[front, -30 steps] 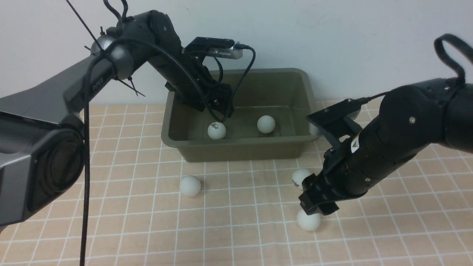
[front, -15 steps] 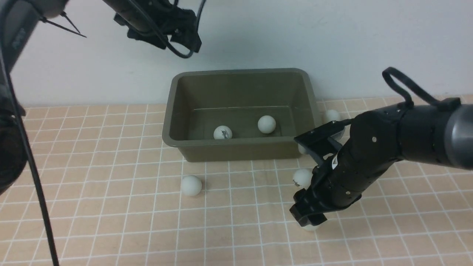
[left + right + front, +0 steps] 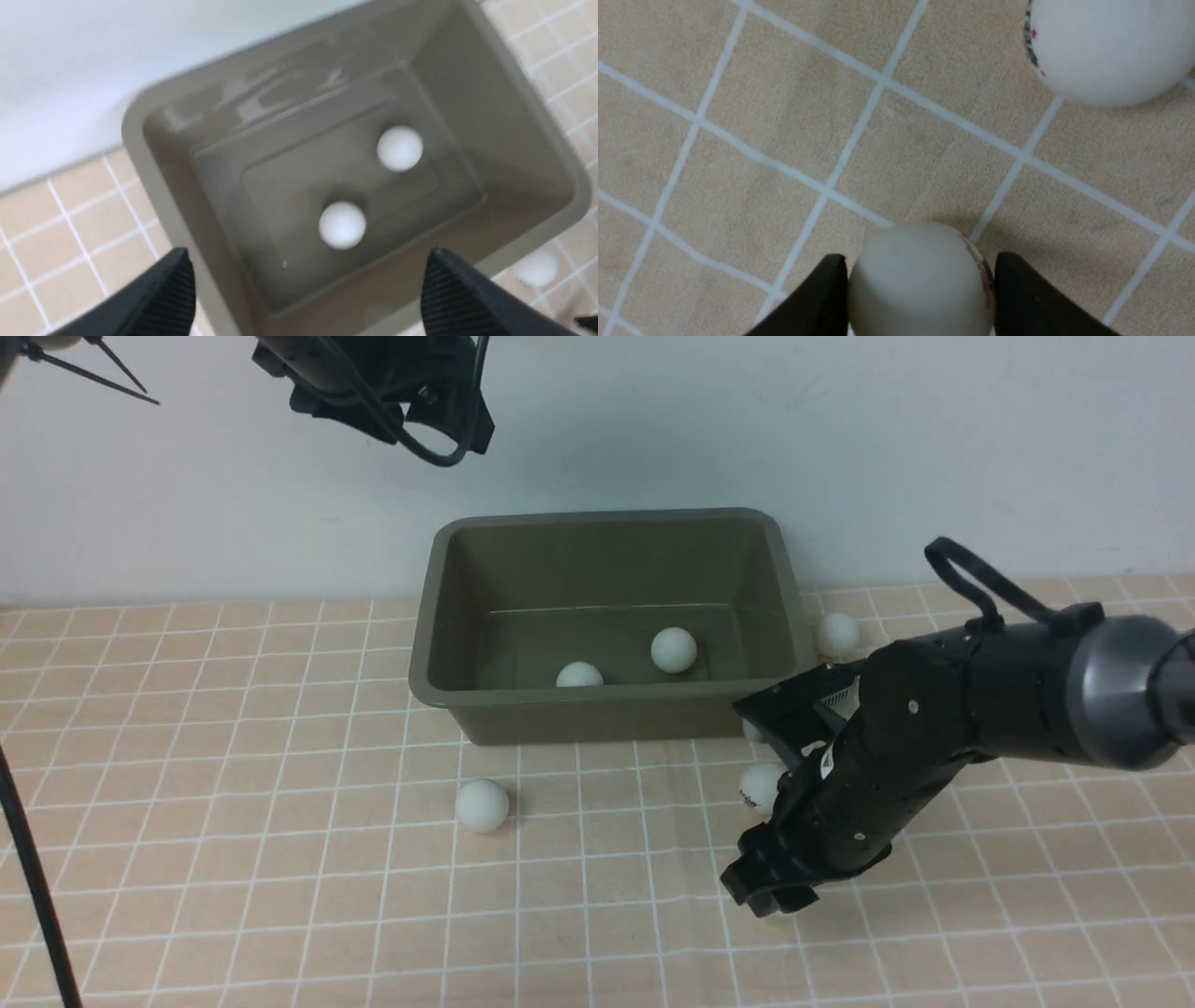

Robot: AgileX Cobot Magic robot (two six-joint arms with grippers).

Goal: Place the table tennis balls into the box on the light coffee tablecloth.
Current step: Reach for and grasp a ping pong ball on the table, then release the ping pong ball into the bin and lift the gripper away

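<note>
An olive-green box (image 3: 607, 721) stands at the far side of a light coffee tablecloth (image 3: 233, 896) with a white grid, close to a pale wall (image 3: 840, 448). Two white table tennis balls lie on its floor: the front ball (image 3: 579, 675) by the near wall and the rear ball (image 3: 673, 650) to its right. The left gripper (image 3: 308, 254) hangs high above the box, jaws spread wide and holding nothing. The right gripper (image 3: 770, 896) is down at the cloth in front of the box's right corner. Its fingers (image 3: 817, 298) press both sides of the held ball (image 3: 920, 280); I cannot tell whether it is lifted. The logo ball (image 3: 761, 786) lies just beside that arm. The lone ball (image 3: 482, 805) lies before the box, and the side ball (image 3: 837, 633) right of its rim.
</note>
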